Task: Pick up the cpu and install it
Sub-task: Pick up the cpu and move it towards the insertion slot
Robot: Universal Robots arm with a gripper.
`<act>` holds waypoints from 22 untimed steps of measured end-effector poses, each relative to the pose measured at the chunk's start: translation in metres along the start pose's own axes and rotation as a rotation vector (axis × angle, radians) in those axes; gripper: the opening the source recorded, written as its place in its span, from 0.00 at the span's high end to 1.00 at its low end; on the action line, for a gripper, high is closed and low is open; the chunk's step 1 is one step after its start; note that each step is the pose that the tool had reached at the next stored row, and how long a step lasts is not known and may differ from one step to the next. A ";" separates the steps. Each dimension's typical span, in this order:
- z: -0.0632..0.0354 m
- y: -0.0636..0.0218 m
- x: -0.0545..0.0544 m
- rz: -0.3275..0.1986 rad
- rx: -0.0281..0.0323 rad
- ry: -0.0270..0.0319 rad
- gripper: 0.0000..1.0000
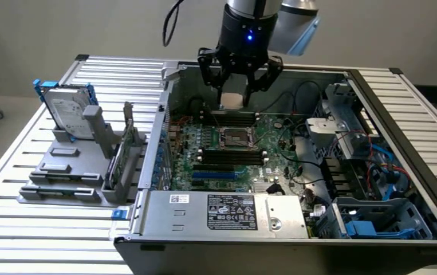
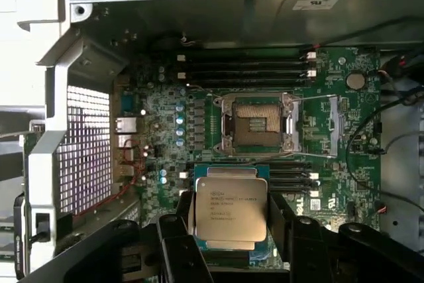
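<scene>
The gripper (image 1: 238, 87) hangs in the upper middle of the exterior view, inside the open case (image 1: 401, 143). Its fingers (image 1: 258, 80) are clamped on the cpu (image 1: 232, 101), which shows as a pale square between them. In the wrist view the fingers (image 2: 183, 220) grip two opposite edges of the cpu (image 2: 230, 209). The chip lies flat, its printed metal top faces the camera, and it is clear of the board (image 2: 344, 130) beneath.

The socket (image 1: 233, 137) sits on the board below the gripper in the exterior view, nearer the frame's centre. In the wrist view the socket (image 2: 260, 122) shows its bare gold contact field inside a metal frame, and the cpu is held apart from it, over a bank of memory slots (image 2: 291, 173). Another bank of slots (image 2: 245, 71) lies on the socket's far side.

Black cables (image 1: 302, 94) loop over the board on the exterior view's right, near a grey bracket and drive cages. The case's wall (image 1: 165, 109) rises just to the exterior view's left of the gripper. A power supply (image 1: 226, 213) with a black label closes off the lower middle of the frame.

Outside the case, at the exterior view's left, a hard drive (image 1: 69, 112) stands upright in a grey holder (image 1: 65, 177) on the slatted table (image 1: 19, 229). It is well apart from the gripper.
</scene>
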State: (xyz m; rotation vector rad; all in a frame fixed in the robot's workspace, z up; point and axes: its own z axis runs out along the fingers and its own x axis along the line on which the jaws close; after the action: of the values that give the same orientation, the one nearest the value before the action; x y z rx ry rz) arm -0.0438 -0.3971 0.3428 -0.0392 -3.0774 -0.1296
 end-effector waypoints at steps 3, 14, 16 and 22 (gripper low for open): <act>0.0043 0.0052 -0.011 0.000 0.0000 -0.0001 0.45; 0.0240 0.0294 -0.028 0.000 -0.0001 -0.0001 0.45; 0.0283 0.0366 -0.028 0.001 -0.0001 -0.0002 0.45; 0.0401 0.0472 -0.025 0.001 0.0082 -0.0005 0.45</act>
State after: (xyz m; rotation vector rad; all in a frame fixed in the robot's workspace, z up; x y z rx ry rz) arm -0.0199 -0.3472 0.3053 -0.0403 -3.0783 -0.1169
